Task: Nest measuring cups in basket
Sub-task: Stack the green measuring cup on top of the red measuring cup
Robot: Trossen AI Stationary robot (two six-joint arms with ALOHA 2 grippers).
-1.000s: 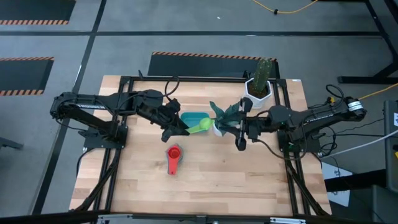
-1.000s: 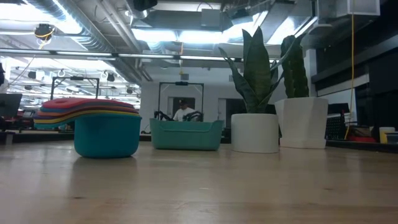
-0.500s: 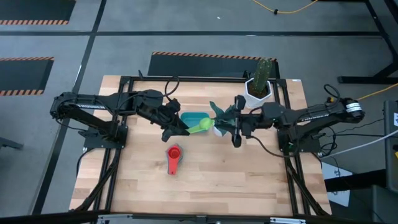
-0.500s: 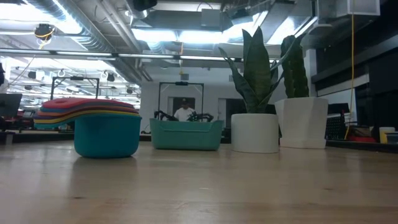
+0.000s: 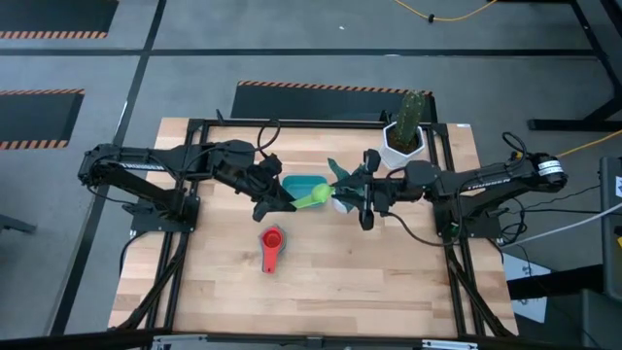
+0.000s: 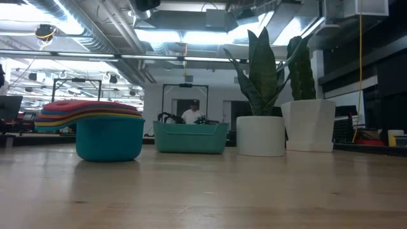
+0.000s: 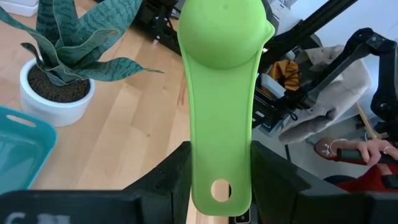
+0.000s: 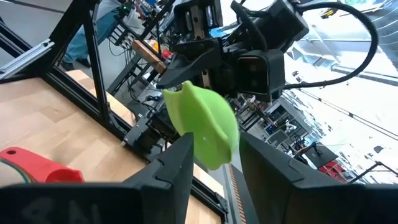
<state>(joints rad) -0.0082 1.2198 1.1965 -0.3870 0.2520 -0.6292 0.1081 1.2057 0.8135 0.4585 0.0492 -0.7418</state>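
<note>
My left gripper [image 5: 284, 201] is shut on a green measuring cup [image 5: 316, 197] held over the teal basket [image 5: 301, 185], which also shows in the low view [image 6: 189, 137]. My right gripper [image 5: 352, 199] is open above the snake plant. In the right wrist view [image 8: 214, 149] its fingers stand on either side of the green cup's bowl [image 8: 202, 124]. A stack of nested cups, red on top [image 5: 271, 245], rests on the table near the middle; the low view shows its blue bottom cup [image 6: 108, 137]. My left gripper pinches the green cup's handle near its free end, by the hanging hole [image 7: 219, 186], between its two fingers. The fingers lie across the handle, coming from the table's left. The cup is lifted clear, and its bowl [image 7: 224, 31] points toward the right arm. My right gripper: whether its fingers touch the cup's bowl cannot be told.
A snake plant in a white pot [image 5: 342, 194] stands just right of the basket, beneath the right gripper. A cactus in a white pot [image 5: 406, 131] stands at the far right. Bare wood [image 5: 321, 292] lies toward the near edge. A person shows in the room beyond the table [image 6: 193, 114].
My right gripper has gone toward the table's left, closer to the green cup and the plant. My left gripper and the green cup have kept still.
</note>
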